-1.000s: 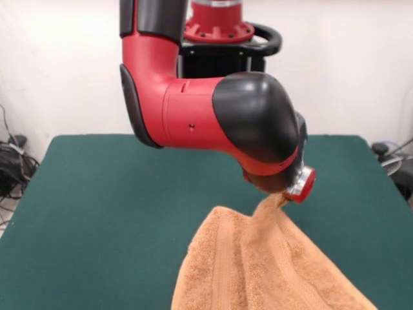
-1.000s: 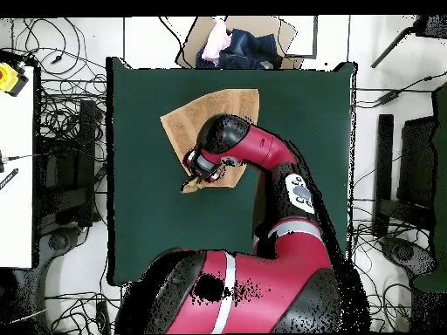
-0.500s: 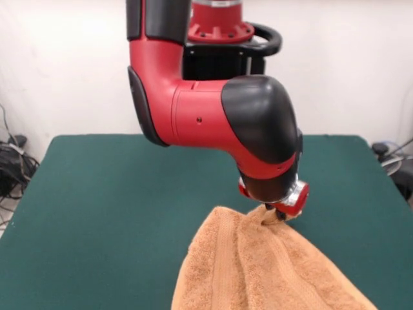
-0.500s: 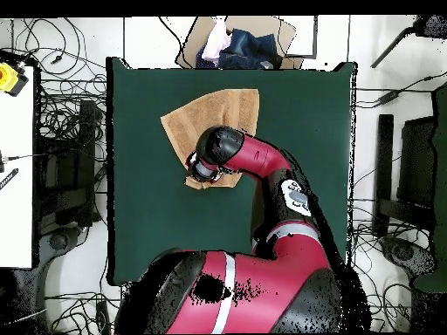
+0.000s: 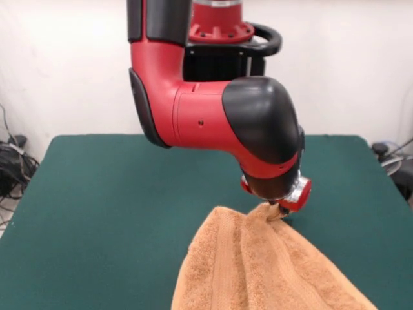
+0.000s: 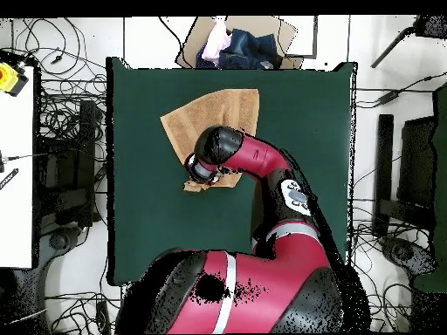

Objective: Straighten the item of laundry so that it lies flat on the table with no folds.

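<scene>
Pincer (image 5: 276,213) grips the towel (image 5: 258,271) corner, its bands running lengthwise toward the camera.

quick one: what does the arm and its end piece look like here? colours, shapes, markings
The arm is glossy red with black sections: a rounded black elbow cap, black upper link, and red segments with small dark screw holes. At the wrist a red ring with a silver metal flange leads to the gripper, whose fingers are too hidden to describe. The overhead view shows a white label patch on a red link.

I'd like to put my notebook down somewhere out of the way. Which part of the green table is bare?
The table is bare between the towel and its long edge beside the arm, and on the strip nearer the robot's base. It is crowded around the gripper, at the towel's corner.
</scene>
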Robot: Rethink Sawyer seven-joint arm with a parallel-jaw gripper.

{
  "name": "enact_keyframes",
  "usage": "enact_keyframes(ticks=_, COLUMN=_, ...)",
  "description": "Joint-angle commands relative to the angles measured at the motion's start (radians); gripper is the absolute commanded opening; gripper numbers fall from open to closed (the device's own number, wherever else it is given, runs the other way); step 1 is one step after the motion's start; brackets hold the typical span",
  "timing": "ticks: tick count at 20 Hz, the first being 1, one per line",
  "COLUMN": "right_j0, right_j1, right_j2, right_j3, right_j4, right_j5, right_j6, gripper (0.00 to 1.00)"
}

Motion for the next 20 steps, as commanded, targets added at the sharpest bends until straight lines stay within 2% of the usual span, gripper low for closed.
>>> enact_keyframes(ticks=1, right_j0=-0.037, right_j1=0.059, right_j2=0.166, right_j3=0.083, right_j4=0.053, right_j5=0.192, right_j6=-0.023, gripper=0.00)
enact_keyframes(ticks=3, right_j0=-0.048, right_j1=0.059, right_j2=0.184, right_j3=0.112, right_j4=0.069, right_j5=0.193, right_j6=-0.022, gripper=0.00)
enact_keyframes(ticks=10, right_j0=-0.065, right_j1=-0.038, right_j2=0.223, right_j3=0.285, right_j4=0.115, right_j5=0.135, right_j6=0.001, gripper=0.00)
enact_keyframes(ticks=16, right_j0=-0.057, right_j1=-0.131, right_j2=0.240, right_j3=0.378, right_j4=0.127, right_j5=0.122, right_j6=0.025, gripper=0.00)
enact_keyframes(ticks=20, right_j0=-0.053, right_j1=-0.161, right_j2=0.245, right_j3=0.399, right_j4=0.124, right_j5=0.118, right_j6=0.035, gripper=0.00)
